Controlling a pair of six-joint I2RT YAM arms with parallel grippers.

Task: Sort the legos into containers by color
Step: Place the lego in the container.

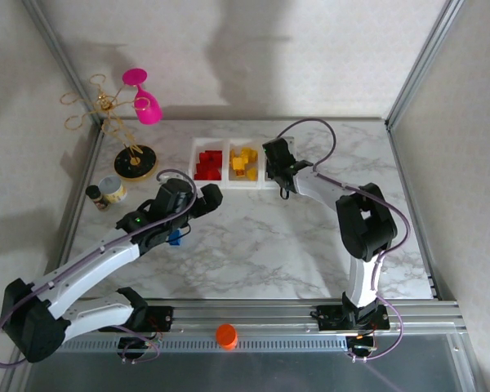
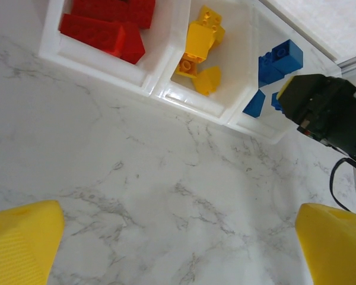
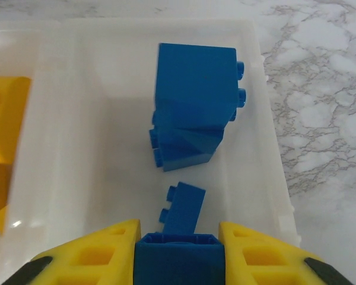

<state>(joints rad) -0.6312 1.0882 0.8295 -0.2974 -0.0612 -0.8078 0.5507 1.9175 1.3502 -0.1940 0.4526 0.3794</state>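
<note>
**Operator:** Since I'm steering off the cameras alone, check me. I read the right gripper as clenched on a blue brick, hanging over the blue bin, the three o'clock end of the containers.

**Spotter:** Agreed. The jaws pinch its two flat sides. Below it, a stack of blue legos and one small piece lie on the bin floor, toward twelve o'clock in your wrist view.

**Operator:** And my left gripper?

**Spotter:** Spread wide, nothing between the fingers, over bare table at about seven o'clock from the bins. Red legos and yellow legos sit in their own compartments.

**Operator:** Good. I judge these bricks light, rigid and hard to crush, so I needn't squeeze gently. The glossy walls look slippery, though. A brick caught by a corner or across the studs could twist out, so I want the pads on two opposite flat faces, as this one is held.

**Spotter:** Anything left outside the bins?

**Operator:** I see one loose blue lego on the marble beside my left forearm, at seven o'clock from the bins. The arm partly covers it, so I cannot tell which way it lies. I'd pick its flat sides once I get a clear look.
</note>
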